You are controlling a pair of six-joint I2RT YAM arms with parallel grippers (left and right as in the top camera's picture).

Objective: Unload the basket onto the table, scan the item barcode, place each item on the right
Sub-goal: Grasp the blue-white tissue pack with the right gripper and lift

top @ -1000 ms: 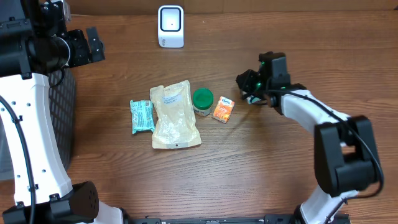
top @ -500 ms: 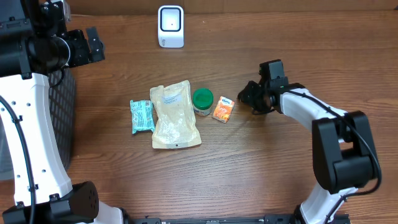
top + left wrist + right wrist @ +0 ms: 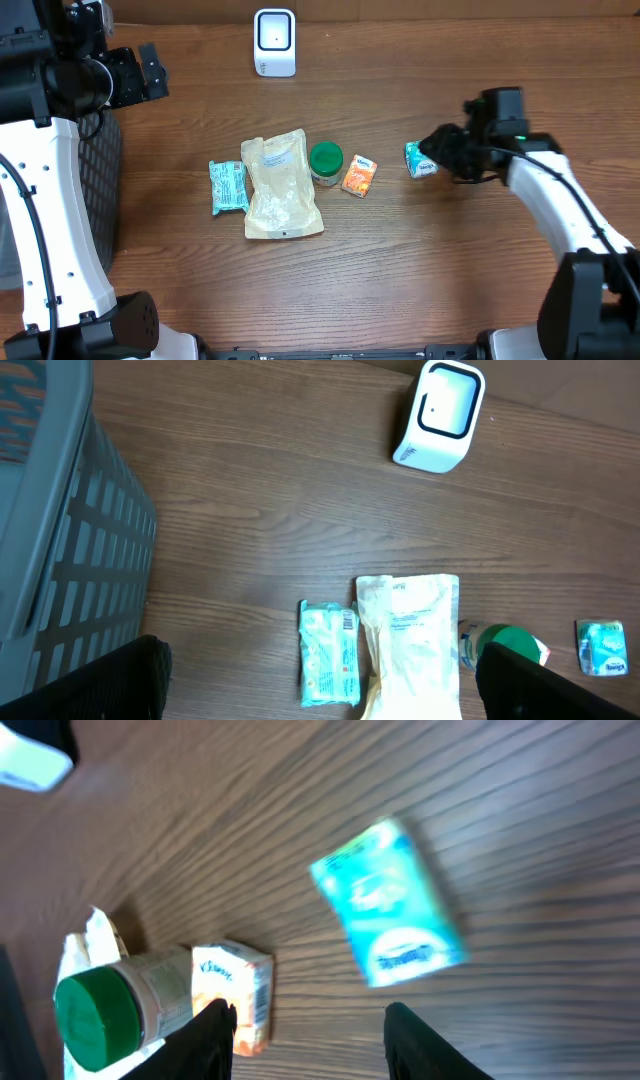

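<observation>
A small teal packet [image 3: 420, 160] lies flat on the wooden table, right of an orange tissue box [image 3: 359, 176]. My right gripper [image 3: 443, 150] hovers just right of the packet, open and holding nothing. In the right wrist view the packet [image 3: 390, 905] lies beyond the gripper [image 3: 308, 1017], clear of both fingers. The white scanner [image 3: 274, 42] stands at the table's back. My left gripper [image 3: 320, 690] is wide open, high above a teal wipes pack [image 3: 328, 653] and a beige pouch [image 3: 408, 640], with the scanner [image 3: 440, 415] beyond.
A green-lidded jar [image 3: 325, 162] stands between the beige pouch [image 3: 282, 187] and the orange box. The teal wipes pack [image 3: 228, 187] lies left of the pouch. A dark mesh basket [image 3: 100, 190] stands at the table's left edge.
My right gripper has opened and let go of the small teal packet, then drawn back to the right. The packet now lies bare on the table. The left arm has not moved.
</observation>
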